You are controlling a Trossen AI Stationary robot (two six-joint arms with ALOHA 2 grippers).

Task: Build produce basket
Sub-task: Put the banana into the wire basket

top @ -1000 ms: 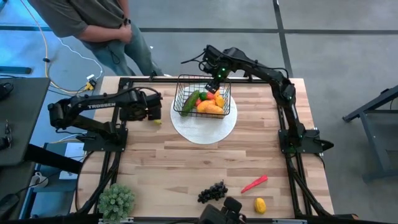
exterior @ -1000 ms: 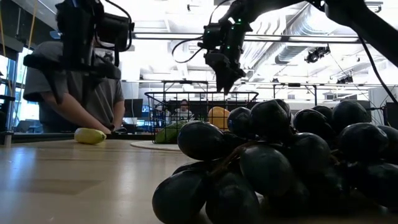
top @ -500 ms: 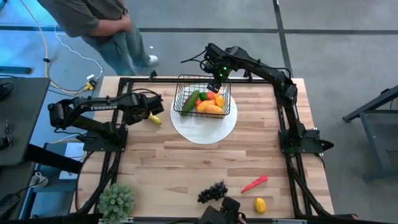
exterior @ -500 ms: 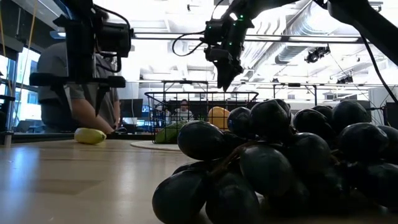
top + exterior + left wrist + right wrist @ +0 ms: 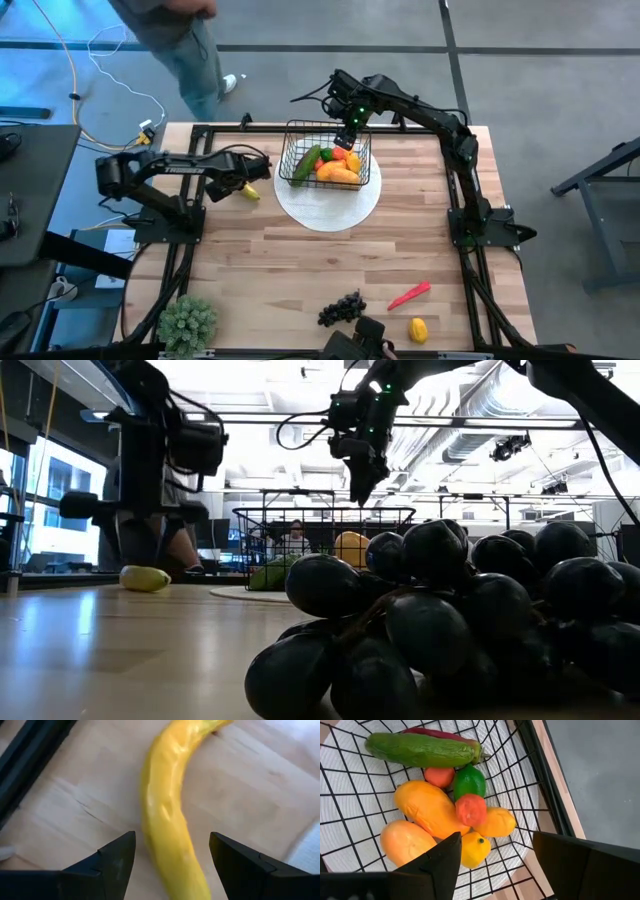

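Because the low camera sits at table height, the grapes (image 5: 440,620) fill your foreground there; from above you find them at the table's near edge (image 5: 341,307), with a red chili pepper (image 5: 409,295) and a yellow lemon (image 5: 418,329) just beside them and the potted plant (image 5: 187,322) off toward the left corner. All three fruits lie well apart from the basket, so you should count them as work still to do.

Farther in, the left gripper (image 5: 172,855) hangs over the banana (image 5: 170,815), fingers spread and empty, one finger (image 5: 112,862) on each side of the fruit. You have it straddling the banana across its width, which looks like the right line-up for a pinch on the thick middle instead of the tapering tip. The banana rests flat on the wooden table (image 5: 300,270), just left of the white plate (image 5: 300,205), so the carry to the basket should be short.

Farthest back, the basket (image 5: 296,132) stands on that plate, already holding a green cucumber (image 5: 420,750), two mangoes (image 5: 427,807), a lime (image 5: 469,781), a small lemon (image 5: 474,849) and some orange-red pieces. The right gripper (image 5: 341,137) hovers above the basket's far right part with its fingers apart and nothing between them. You may judge it well placed for waiting, though it sits over the space where the banana would need to go in, so mind the two arms crowding. A person (image 5: 175,40) stands beyond the table's far left corner.
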